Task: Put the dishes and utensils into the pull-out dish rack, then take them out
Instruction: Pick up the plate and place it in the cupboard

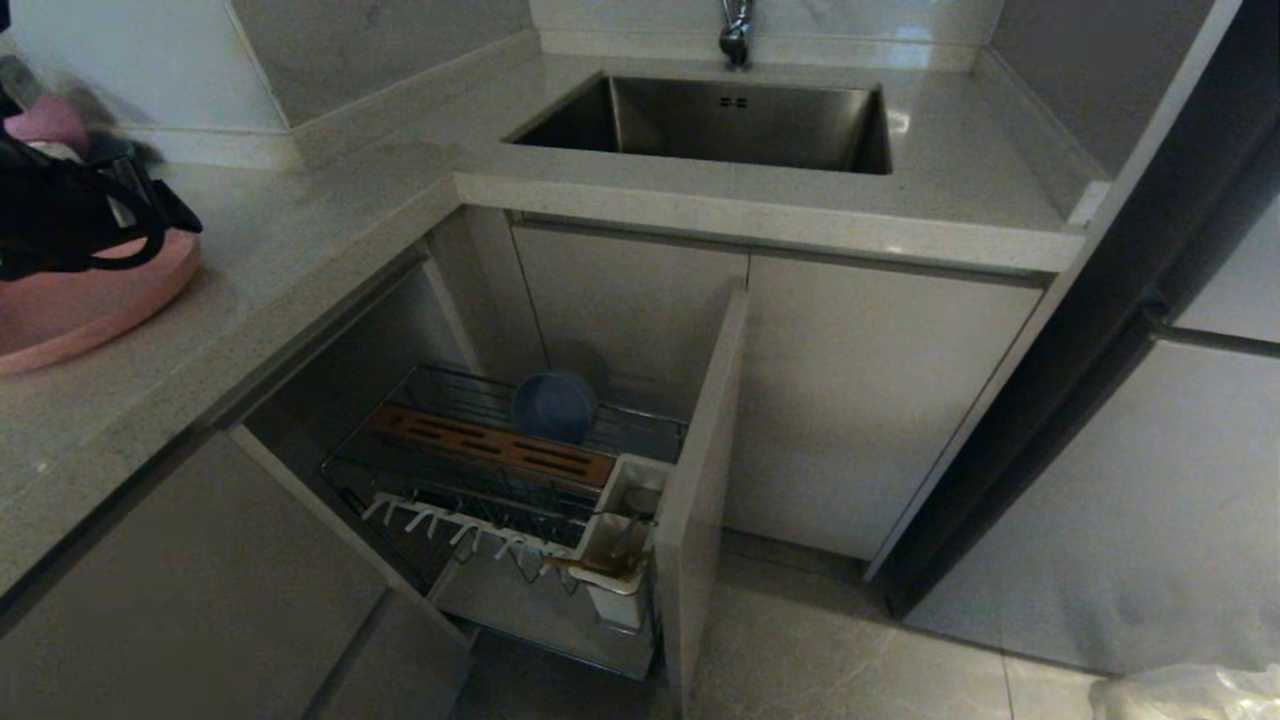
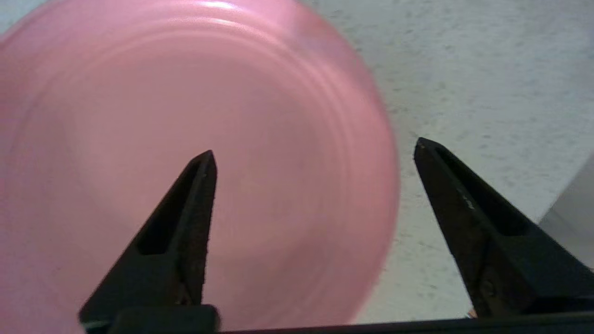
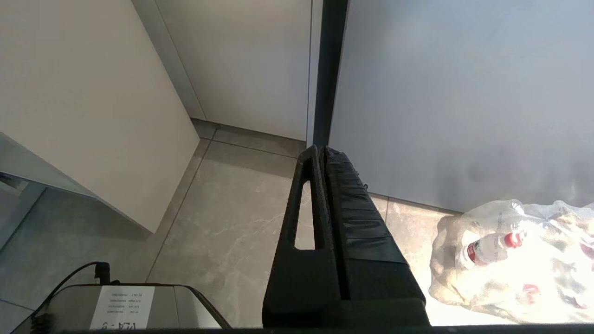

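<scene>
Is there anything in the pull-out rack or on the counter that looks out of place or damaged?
Nothing stands out. The blue-grey bowl sits in the pull-out dish rack, tipped on its side. The pink plate lies flat on the counter under the open left gripper. No spill or breakage is visible.

Right pincer [image 3: 322,150] closed above floor tiles [image 3: 232,222] — plastic bag [image 3: 515,264] nearby.
</scene>
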